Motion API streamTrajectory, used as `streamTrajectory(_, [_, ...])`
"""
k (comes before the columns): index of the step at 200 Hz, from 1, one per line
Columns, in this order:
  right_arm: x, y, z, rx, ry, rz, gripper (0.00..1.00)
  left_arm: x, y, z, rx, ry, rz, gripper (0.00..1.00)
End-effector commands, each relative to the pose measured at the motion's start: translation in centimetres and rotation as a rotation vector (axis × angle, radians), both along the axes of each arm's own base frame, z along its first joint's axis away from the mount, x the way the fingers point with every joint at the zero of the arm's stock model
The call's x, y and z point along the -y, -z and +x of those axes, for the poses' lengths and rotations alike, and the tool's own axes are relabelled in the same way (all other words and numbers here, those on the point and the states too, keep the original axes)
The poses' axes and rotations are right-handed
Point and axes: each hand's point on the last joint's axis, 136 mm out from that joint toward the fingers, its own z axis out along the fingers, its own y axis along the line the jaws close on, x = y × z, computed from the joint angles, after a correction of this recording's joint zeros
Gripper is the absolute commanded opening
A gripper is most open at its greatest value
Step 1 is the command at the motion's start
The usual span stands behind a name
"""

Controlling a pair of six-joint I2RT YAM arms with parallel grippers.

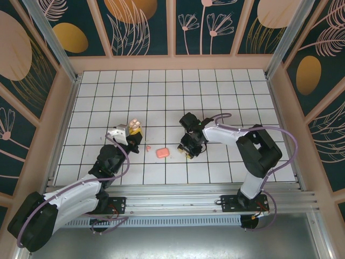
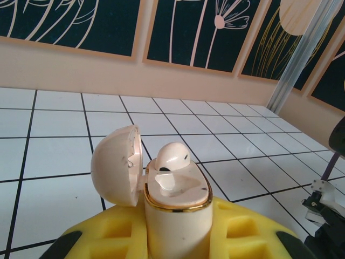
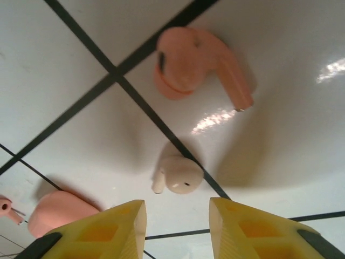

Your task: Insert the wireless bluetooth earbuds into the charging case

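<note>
Pickup: left fingers [image 2: 102,237] clamp the open charging case [image 2: 175,232] with one seated earbud [image 2: 171,157]; your right fingers [image 3: 108,232], narrowly apart, hover over the loose earbud [image 3: 179,175], so lower and pinch.

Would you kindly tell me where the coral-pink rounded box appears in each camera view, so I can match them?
Top external: the coral-pink box lies just below the picture's middle.
Right wrist: it is in the lower left corner.
Shared landmark: the tiny pink earbud beside the box, at the right wrist view's left edge.
</note>
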Motion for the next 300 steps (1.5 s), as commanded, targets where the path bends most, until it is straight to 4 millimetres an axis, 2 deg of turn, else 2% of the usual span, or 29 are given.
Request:
streamTrajectory(1, [-0.2,-0.2,1.4,0.042,-0.016,-0.028,0.36,-0.2,-0.6,0.0,0.029,-0.007,0.002,0.13])
streamTrajectory(56, [-0.6,-0.8,2.9,0.079,-0.070,-0.051,0.38,-0.4,-0.9,-0.1,0.045,-0.012,0.008,0.13])
streamTrajectory(110, [0.9,-2.8,0.8,0.042,-0.057,-0.087,0.42,-0.4,-0.8,0.0,0.039,-0.014,0.005,0.13])
streamTrajectory(227, [0.0,0.1,1.7,-0.007,-0.050,-0.064,0.40,-0.3,-0.8,0.0,0.036,-0.010,0.016,0.13])
streamTrajectory(300, [-0.3,0.6,2.3,-0.004,-0.068,-0.071,0.36,-0.5,-0.6,0.1,0.032,-0.019,0.024,0.13])
